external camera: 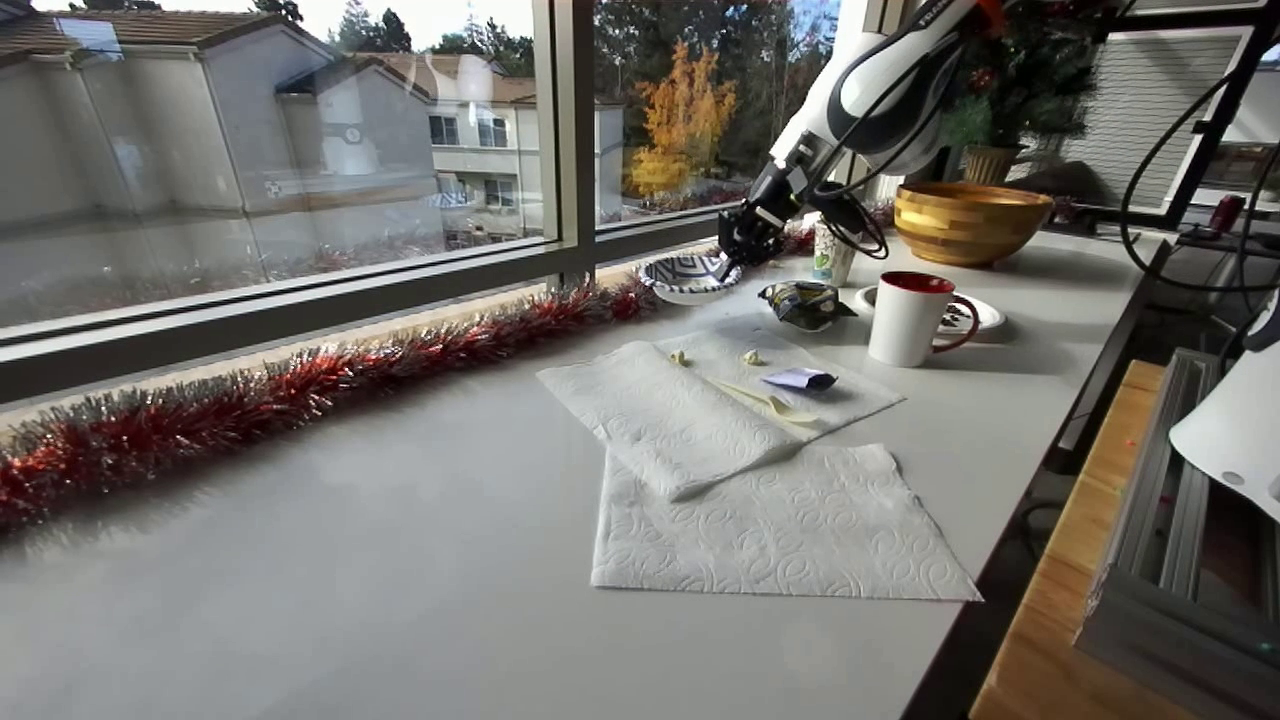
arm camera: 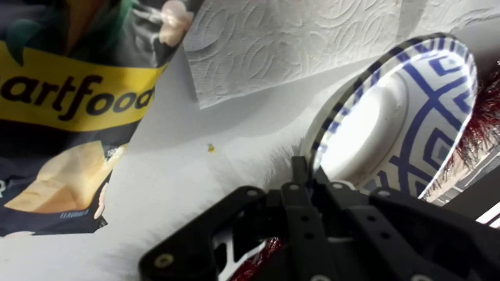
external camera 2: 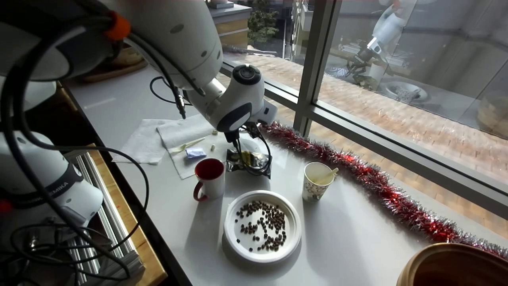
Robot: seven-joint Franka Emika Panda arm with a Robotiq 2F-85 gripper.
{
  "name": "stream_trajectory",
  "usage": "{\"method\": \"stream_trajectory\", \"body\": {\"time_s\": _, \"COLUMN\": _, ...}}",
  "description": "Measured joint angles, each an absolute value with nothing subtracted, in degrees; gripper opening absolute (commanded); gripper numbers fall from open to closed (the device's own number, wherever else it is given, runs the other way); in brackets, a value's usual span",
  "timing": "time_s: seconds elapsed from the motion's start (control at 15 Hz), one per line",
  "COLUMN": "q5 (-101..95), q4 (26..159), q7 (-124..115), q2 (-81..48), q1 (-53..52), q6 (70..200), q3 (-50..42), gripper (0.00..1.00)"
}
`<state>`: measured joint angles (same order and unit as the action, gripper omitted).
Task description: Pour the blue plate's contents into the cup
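The blue plate (external camera: 690, 272), a small dish with a blue-and-white pattern, is by the window-side tinsel. In the wrist view the plate (arm camera: 424, 117) is tilted, with glare on its middle; I make out no contents. My gripper (arm camera: 310, 173) is shut on its rim, and the gripper (external camera: 733, 262) also shows in an exterior view. I cannot tell whether the plate touches the table. In an exterior view the arm hides the fingers and most of the plate. The cup (external camera: 900, 325), a white mug with red inside and a red handle, stands upright apart from the gripper; it also shows here (external camera 2: 212, 184).
A shiny snack bag (external camera 2: 250, 162) lies between plate and mug. A white plate of dark bits (external camera 2: 231, 242) and a paper cup (external camera 2: 314, 188) stand nearby. A wooden bowl (external camera: 970, 225) is farther along. Paper towels (external camera: 780, 530) lie on the table; red tinsel (external camera: 400, 350) lines the window.
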<state>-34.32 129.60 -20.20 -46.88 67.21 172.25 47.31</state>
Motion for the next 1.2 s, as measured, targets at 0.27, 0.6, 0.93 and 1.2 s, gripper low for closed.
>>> {"method": "stream_trajectory", "body": {"time_s": 0.27, "q5": -18.5, "q4": 129.6, "q7": -3.2, "q2": -46.9, "q1": 64.6, "q6": 170.7, "q3": 47.0, "gripper": 0.02}}
{"method": "stream_trajectory", "body": {"time_s": 0.6, "q5": -11.9, "q4": 129.5, "q7": 9.5, "q2": -46.8, "q1": 63.3, "q6": 168.5, "q3": 46.2, "gripper": 0.02}}
{"method": "stream_trajectory", "body": {"time_s": 0.93, "q5": -11.7, "q4": 129.5, "q7": 17.6, "q2": -46.6, "q1": 61.4, "q6": 168.3, "q3": 43.6, "gripper": 0.21}}
{"method": "stream_trajectory", "body": {"time_s": 1.2, "q5": -11.4, "q4": 129.5, "q7": 21.4, "q2": -46.6, "q1": 61.4, "q6": 167.8, "q3": 43.6, "gripper": 0.5}}
